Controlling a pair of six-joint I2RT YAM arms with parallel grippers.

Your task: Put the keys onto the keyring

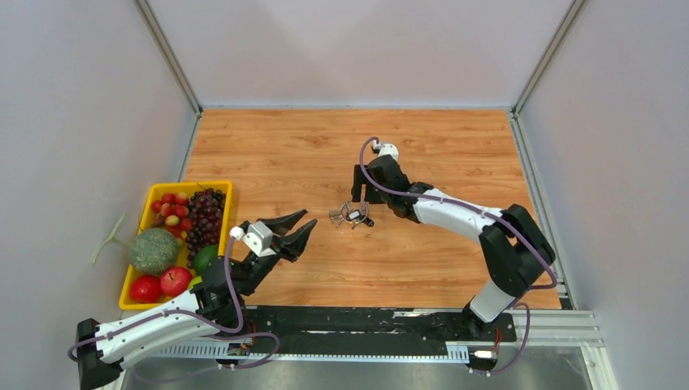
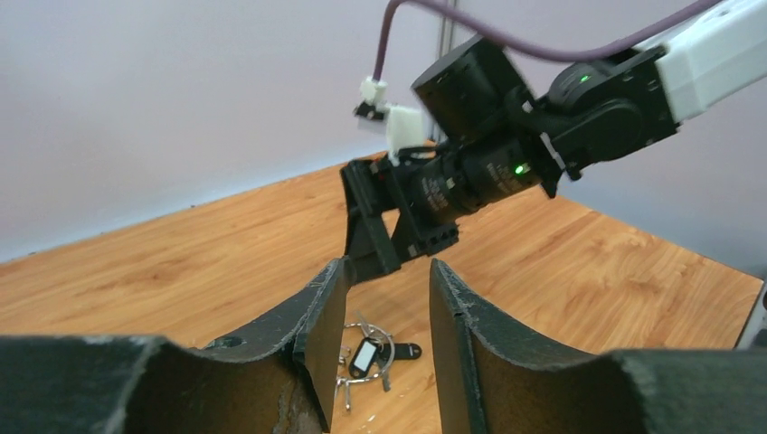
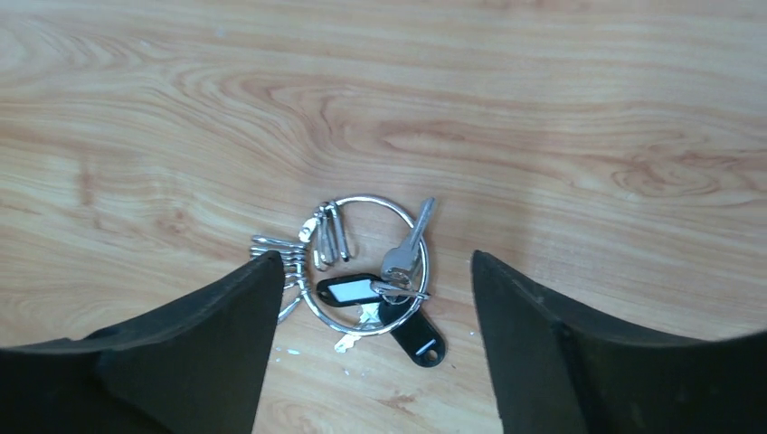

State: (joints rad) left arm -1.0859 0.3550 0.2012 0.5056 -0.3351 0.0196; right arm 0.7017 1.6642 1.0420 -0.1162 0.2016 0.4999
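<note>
Since my right pincer (image 3: 375,262) hangs wide, empty, over the keyring (image 3: 366,197) — keys (image 3: 421,342) overlapping it — closing may snag both; it could skid.

**Keyring (image 3: 366,197) and black-headed keys (image 3: 351,290) lie flat together on the wooden bench (image 1: 325,146)**

The keyring, a thin silver wire loop, rests near the middle of the bench. One key's black head, with a pale window, lies inside the loop at about 6 o'clock. The other, all black, crosses the wire at 5 o'clock and points outward. Whether either is threaded on cannot be told. A plain silver key (image 3: 409,242) crosses the rim at 2 o'clock, and small silver clips (image 3: 326,237) cluster at 10 o'clock.
</note>
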